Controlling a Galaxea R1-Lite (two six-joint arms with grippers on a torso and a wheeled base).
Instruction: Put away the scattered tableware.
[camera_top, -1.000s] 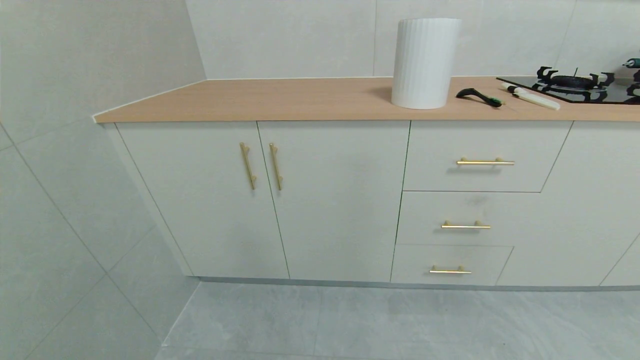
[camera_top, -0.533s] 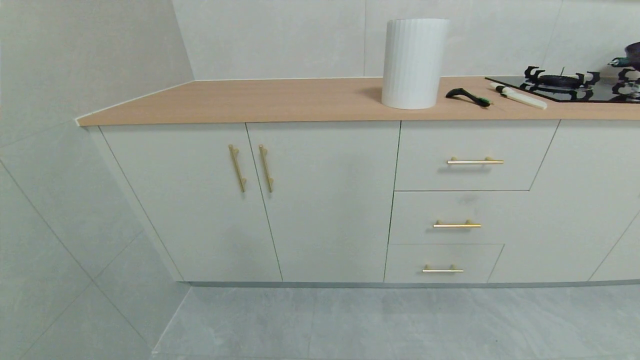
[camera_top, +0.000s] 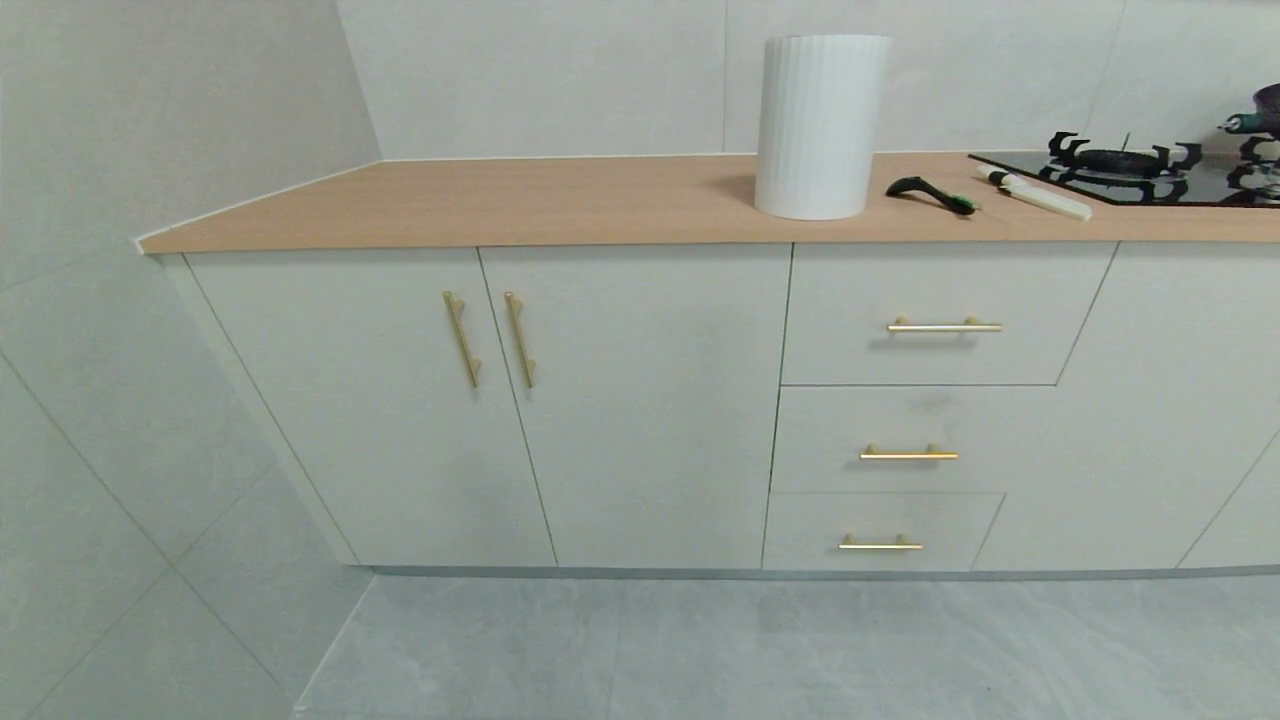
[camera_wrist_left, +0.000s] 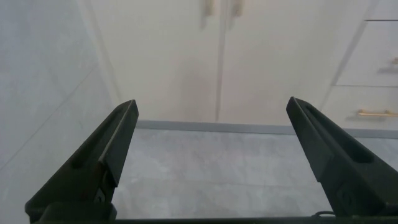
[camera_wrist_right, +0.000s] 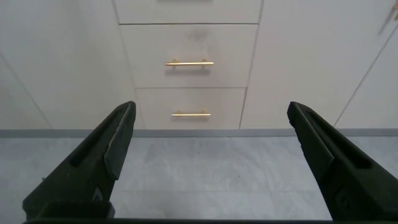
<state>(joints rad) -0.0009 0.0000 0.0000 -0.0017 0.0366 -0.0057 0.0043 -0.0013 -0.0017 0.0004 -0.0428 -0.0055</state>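
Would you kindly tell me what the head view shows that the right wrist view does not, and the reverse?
The head view adds the wooden countertop carrying a white ribbed container, a black-handled utensil, a white utensil and the stove, plus the handles of the double cabinet doors. The right wrist view adds the right gripper, open and empty, low before the drawers. Both share the middle drawer handle, the bottom drawer handle and the grey floor.

A kitchen: a wood-look countertop (camera_top: 500, 203) runs over pale cabinet doors (camera_top: 640, 400) and drawers (camera_top: 850, 420) with brass handles (camera_top: 944, 326). A gas hob (camera_top: 1150, 189) with black pan supports (camera_top: 1120, 158) sits at the far right, a black-handled utensil (camera_top: 930, 192) lies near it, and grey tiles cover wall (camera_top: 550, 80) and floor (camera_top: 700, 650).
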